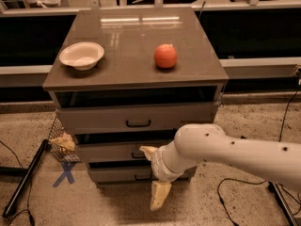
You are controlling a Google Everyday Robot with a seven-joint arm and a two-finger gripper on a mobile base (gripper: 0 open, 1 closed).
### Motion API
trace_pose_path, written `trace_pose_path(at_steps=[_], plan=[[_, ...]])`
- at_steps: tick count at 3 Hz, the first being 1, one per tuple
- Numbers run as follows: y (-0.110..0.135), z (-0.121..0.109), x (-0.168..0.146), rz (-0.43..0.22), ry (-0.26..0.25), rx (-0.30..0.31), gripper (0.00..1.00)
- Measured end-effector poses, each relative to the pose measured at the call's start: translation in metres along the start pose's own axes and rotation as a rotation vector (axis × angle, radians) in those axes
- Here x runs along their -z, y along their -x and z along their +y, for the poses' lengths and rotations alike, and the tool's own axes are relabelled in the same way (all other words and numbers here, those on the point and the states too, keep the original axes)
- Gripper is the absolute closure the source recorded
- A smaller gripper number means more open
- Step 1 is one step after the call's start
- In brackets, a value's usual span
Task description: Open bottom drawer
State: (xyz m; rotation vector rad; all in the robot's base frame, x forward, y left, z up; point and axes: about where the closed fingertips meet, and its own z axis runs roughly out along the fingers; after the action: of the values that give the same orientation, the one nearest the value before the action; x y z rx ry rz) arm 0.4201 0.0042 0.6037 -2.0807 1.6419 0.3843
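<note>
Speckled floor (254,121) with a blue X (65,173); dark panels (254,32), perhaps windows, behind the grey cabinet (131,46).

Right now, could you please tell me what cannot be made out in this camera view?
Bottom drawer: right half and part of its handle hidden behind the arm, camera view.
Gripper: open, in front of the lower drawers; contact with the handle cannot be told.
Top drawer: the gap above its front is dark, contents hidden.

Dim warm light from above. Glare streaks lay on cabinet top (127,65), upper centre. Drawer gaps (136,97) sat in deep shadow. Pale gripper (154,173), lower centre, jaws spread, caught light; shadow pooled on floor (94,206) beneath.
</note>
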Motion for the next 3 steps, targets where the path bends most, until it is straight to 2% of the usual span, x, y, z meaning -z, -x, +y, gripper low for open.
trace_pose_path(at_steps=[1,2,3], plan=[[0.016,-0.033,-0.075,-0.12,-0.04,0.035,0.0],[0.014,-0.037,-0.109,-0.176,-0.06,-0.004,0.0],[0.014,-0.037,-0.109,-0.176,-0.06,-0.004,0.0]])
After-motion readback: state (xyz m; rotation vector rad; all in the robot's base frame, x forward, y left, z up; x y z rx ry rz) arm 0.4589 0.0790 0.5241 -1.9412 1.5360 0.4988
